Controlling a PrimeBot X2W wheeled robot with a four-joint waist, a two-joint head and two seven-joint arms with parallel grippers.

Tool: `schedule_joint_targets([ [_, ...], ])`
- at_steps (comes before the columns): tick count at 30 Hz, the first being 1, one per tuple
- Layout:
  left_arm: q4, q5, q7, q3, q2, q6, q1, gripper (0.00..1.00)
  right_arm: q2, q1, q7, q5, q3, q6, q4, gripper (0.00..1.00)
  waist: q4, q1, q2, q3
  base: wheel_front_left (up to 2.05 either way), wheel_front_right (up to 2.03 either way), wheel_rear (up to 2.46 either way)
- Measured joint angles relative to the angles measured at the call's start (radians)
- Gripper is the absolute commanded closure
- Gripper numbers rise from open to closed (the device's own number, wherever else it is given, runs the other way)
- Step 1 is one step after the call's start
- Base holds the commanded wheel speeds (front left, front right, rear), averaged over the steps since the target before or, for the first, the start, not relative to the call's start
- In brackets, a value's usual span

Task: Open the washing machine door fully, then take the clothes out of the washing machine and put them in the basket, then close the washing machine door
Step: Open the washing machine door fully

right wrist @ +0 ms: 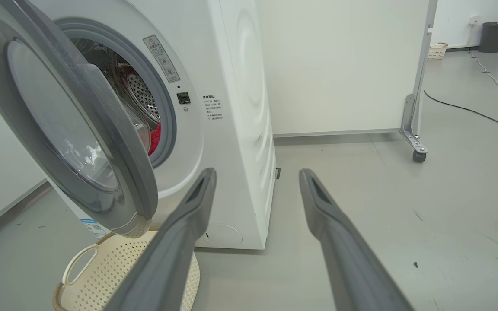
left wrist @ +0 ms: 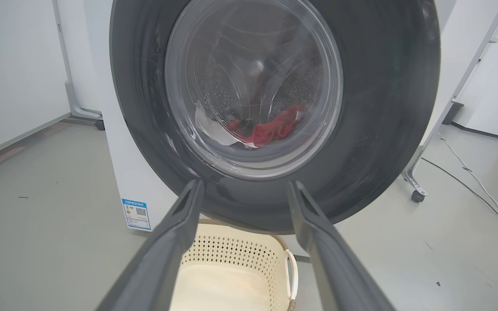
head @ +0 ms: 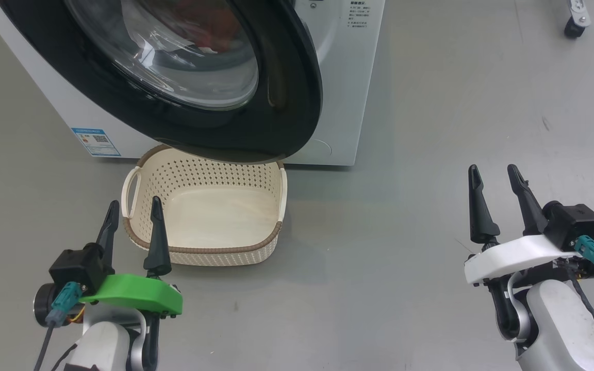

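Two claws hang low over the grey floor [head: 405, 257], each with its dark fingers spread wide and nothing between them. The left claw [head: 135, 201] is at the near left corner of the basket [head: 209, 253]. In the head view its fingertips overlap the basket's brown rim, and I cannot tell whether they touch it. The right claw [head: 493, 168] is well apart from it on the right, over bare floor and well beyond the right side of the washing machine [head: 348, 77]. The basket stands on the floor just in front of the machine, with its far rim under the lower edge of the washing machine door [head: 297, 103]. The door is swung partly open, its glossy black rim tilted out over the basket, and the grey-rimmed drum opening shows behind it in the right wrist view. The clothes [left wrist: 270, 127] lie at the bottom of the drum, seen through the door's clear glass in the left wrist view: a red garment with a white piece just to its left. A blue sticker [head: 96, 141] marks the machine's lower front corner, left of the basket.
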Motion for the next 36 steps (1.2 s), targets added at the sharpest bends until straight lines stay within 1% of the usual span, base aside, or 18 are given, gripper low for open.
schedule_joint_targets([
  [27, -0.001, 0.0, 0.0, -0.002, 0.0, 0.0, 0.0, 0.0, 0.005, 0.001, -0.001, -0.014, -0.011, 0.002, -0.002, 0.0, 0.006, 0.0001, 0.0, 0.017, 0.0, 0.0, 0.0],
  [36, -0.017, 0.0, 0.0, -0.019, 0.0, 0.0, 0.0, 0.0, -0.018, -0.026, -0.002, -0.034, -0.008, 0.004, -0.032, 0.0, 0.012, 0.0, 0.0, 0.047, 0.0, 0.0, 0.0],
])
